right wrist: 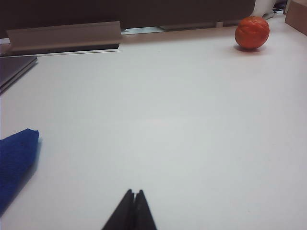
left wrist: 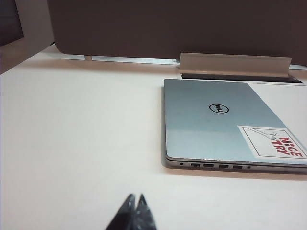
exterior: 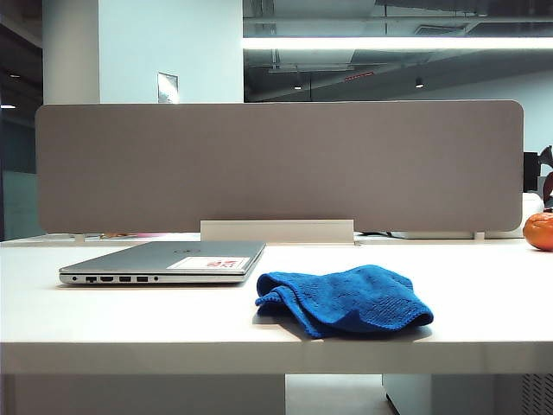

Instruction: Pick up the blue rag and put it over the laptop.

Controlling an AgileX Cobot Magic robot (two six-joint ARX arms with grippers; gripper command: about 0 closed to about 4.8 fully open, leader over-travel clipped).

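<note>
left fingers (left wrist: pixel 134 203): pressed together, empty, laptop (left wrist: pixel 225 124) well ahead | right fingers (right wrist: pixel 134 199): pressed together, empty, rag (right wrist: pixel 17 163) beside them on bench (exterior: pixel 484 294) | risk: bunched rag may lift by one fold and drape only part of laptop

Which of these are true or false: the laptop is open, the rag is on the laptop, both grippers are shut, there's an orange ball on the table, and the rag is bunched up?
1. The laptop is open. False: its lid is closed flat.
2. The rag lies on the laptop. False: it sits on the table beside it.
3. The left gripper and right gripper are shut. True.
4. An orange ball sits on the table. True.
5. The rag is bunched up. True.
</note>
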